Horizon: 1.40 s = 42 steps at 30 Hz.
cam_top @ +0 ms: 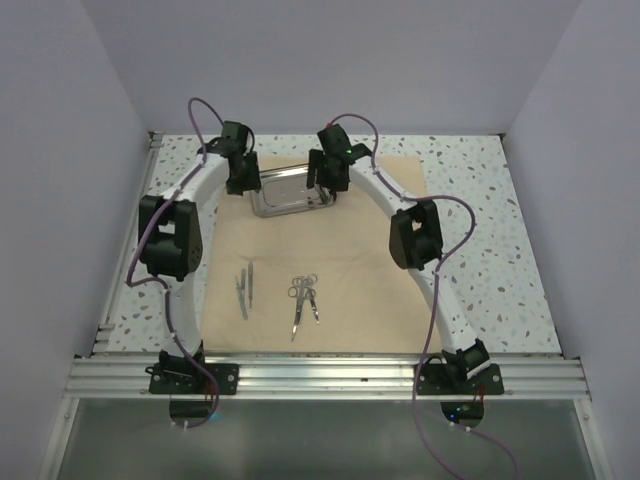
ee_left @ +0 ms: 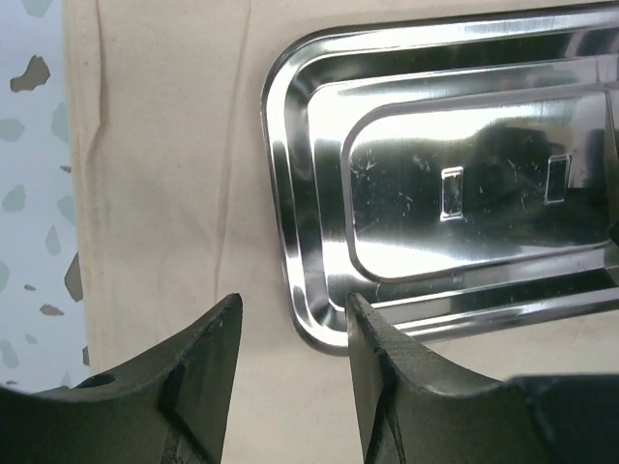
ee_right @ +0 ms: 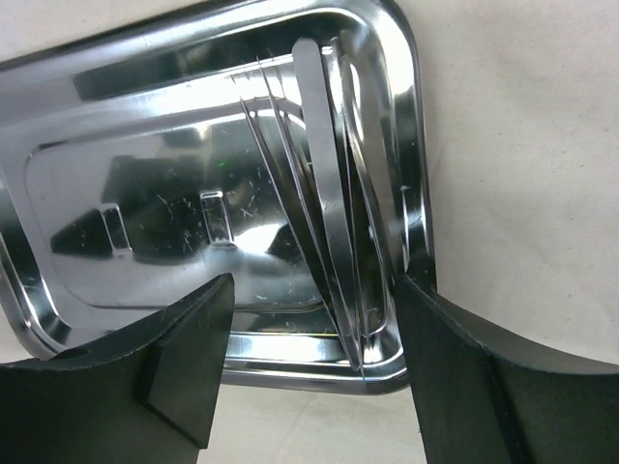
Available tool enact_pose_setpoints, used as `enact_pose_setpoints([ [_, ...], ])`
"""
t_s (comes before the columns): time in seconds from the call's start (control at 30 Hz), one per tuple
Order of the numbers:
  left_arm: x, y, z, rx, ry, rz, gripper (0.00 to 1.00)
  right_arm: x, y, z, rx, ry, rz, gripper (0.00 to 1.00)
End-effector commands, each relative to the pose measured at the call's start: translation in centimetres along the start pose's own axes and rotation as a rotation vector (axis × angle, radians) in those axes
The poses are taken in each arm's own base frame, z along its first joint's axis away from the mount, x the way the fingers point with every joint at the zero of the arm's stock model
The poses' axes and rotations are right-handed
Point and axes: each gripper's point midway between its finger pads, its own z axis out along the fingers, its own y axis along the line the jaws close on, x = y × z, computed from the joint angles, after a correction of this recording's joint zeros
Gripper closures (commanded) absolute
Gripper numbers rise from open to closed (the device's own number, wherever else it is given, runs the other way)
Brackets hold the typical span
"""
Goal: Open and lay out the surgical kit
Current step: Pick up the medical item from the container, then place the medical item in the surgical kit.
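Observation:
The beige cloth wrap (cam_top: 350, 270) lies spread flat on the table. The shiny steel tray (cam_top: 285, 195) sits at its far middle. Two thin tweezers (cam_top: 245, 290) and two scissor-handled instruments (cam_top: 303, 300) lie on the cloth nearer the front. My left gripper (cam_top: 240, 178) is open at the tray's left end; in the left wrist view its fingers (ee_left: 293, 300) straddle the tray's (ee_left: 455, 164) near left corner above cloth (ee_left: 164, 193). My right gripper (cam_top: 325, 178) is open; in the right wrist view (ee_right: 315, 285) it straddles silver tweezers (ee_right: 324, 193) lying in the tray's (ee_right: 145, 145) right end.
The speckled tabletop (cam_top: 480, 230) shows around the cloth. An aluminium rail (cam_top: 320, 375) runs along the near edge by the arm bases. Grey walls close in the left, right and back sides.

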Motion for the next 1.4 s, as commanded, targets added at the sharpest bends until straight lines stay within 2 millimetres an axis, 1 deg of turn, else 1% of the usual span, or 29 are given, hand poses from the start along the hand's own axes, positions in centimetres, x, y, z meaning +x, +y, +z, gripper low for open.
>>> enact_pose_setpoints([
  [0.0,-1.0,-0.3,-2.6,0.026,-0.065,-0.007,0.49,-0.5,1.5,-2.0,-0.006,-0.028,-0.037,0.30],
  [0.03,-0.5,0.0,-2.9,0.020,-0.062,-0.007,0.49,-0.3,1.4,-1.9,-0.001,-0.024,-0.039,0.32],
  [0.1,-0.4,0.1,-3.5,0.022,-0.077,-0.008,0.49,0.2,1.7,-1.7,0.000,-0.016,-0.046,0.33],
  [0.13,0.3,0.4,-3.4,0.013,-0.062,-0.007,0.49,0.3,1.6,-1.6,0.003,-0.014,-0.048,0.36],
  [0.17,0.5,0.6,-3.5,0.010,-0.063,-0.007,0.49,0.7,1.8,-1.5,0.003,-0.007,-0.053,0.39],
  [0.2,0.5,0.6,-3.9,0.010,-0.068,-0.007,0.49,0.6,1.8,-1.6,0.004,-0.008,-0.055,0.45],
  [0.27,1.2,1.0,-3.8,0.002,-0.057,-0.005,0.49,1.0,1.9,-1.6,0.008,-0.002,-0.062,0.50],
  [0.3,1.3,1.0,-4.0,0.002,-0.061,-0.005,0.49,1.1,2.0,-1.6,0.010,-0.001,-0.066,0.58],
  [0.33,1.8,1.2,-3.9,-0.003,-0.052,-0.006,0.49,1.2,1.9,-1.8,0.016,0.002,-0.070,0.61],
  [0.37,1.8,1.2,-3.9,-0.002,-0.055,-0.007,0.49,1.0,1.7,-2.0,0.025,-0.003,-0.072,0.64],
  [0.4,2.0,1.3,-4.0,-0.003,-0.052,-0.005,0.50,1.0,1.5,-2.2,0.031,-0.004,-0.080,0.70],
  [0.47,2.5,1.4,-3.8,-0.003,-0.042,-0.006,0.50,0.8,1.2,-2.8,0.048,-0.009,-0.088,0.77],
  [0.5,2.7,1.4,-3.7,0.000,-0.038,-0.005,0.50,0.7,1.1,-3.0,0.052,-0.011,-0.093,0.85],
  [0.57,2.8,1.3,-3.7,0.006,-0.036,-0.005,0.50,0.4,1.1,-3.8,0.058,-0.020,-0.097,0.92],
  [0.6,3.0,1.3,-3.6,0.006,-0.032,-0.005,0.50,0.3,1.0,-4.1,0.065,-0.022,-0.096,0.98],
  [0.63,2.9,1.2,-3.6,0.013,-0.037,-0.007,0.50,-0.2,1.3,-4.8,0.059,-0.034,-0.096,1.00],
  [0.73,3.1,1.1,-3.5,0.016,-0.031,-0.005,0.50,-0.9,1.3,-5.8,0.061,-0.053,-0.095,1.00],
  [0.77,3.1,1.1,-3.4,0.018,-0.032,-0.005,0.50,-1.4,1.7,-6.7,0.053,-0.069,-0.094,1.00],
  [0.9,3.2,0.8,-3.3,0.026,-0.031,0.000,0.50,-2.5,2.0,-8.5,0.047,-0.096,-0.092,1.00],
  [0.97,3.4,0.6,-3.3,0.031,-0.028,0.004,0.50,-2.6,2.0,-9.2,0.046,-0.098,-0.090,1.00],
  [1.0,3.4,0.5,-3.3,0.033,-0.025,0.006,0.50,-2.9,2.2,-9.8,0.042,-0.107,-0.092,1.00],
  [1.03,3.4,0.5,-3.3,0.033,-0.027,0.006,0.50,-2.8,2.1,-9.9,0.046,-0.103,-0.092,1.00],
  [1.13,3.4,0.3,-3.4,0.035,-0.028,0.009,0.50,-3.0,2.0,-11.1,0.051,-0.109,-0.092,1.00],
  [1.17,3.5,0.1,-3.4,0.039,-0.028,0.013,0.50,-2.8,1.9,-11.3,0.053,-0.103,-0.097,1.00],
  [1.2,3.5,0.1,-3.4,0.039,-0.027,0.015,0.50,-2.6,1.6,-12.1,0.061,-0.094,-0.098,1.00],
  [1.27,3.5,-0.2,-3.4,0.043,-0.029,0.020,0.50,-2.0,0.8,-13.0,0.083,-0.074,-0.103,1.00],
  [1.3,3.5,-0.2,-3.3,0.041,-0.031,0.023,0.50,-0.1,-0.6,-12.7,0.115,-0.023,-0.122,1.00],
  [1.33,3.3,-0.2,-3.4,0.039,-0.035,0.021,0.49,-0.2,-0.7,-14.6,0.110,-0.039,-0.128,1.00],
  [1.37,3.2,-0.3,-3.4,0.038,-0.038,0.020,0.48,0.6,-1.3,-15.4,0.112,-0.032,-0.135,1.00],
])
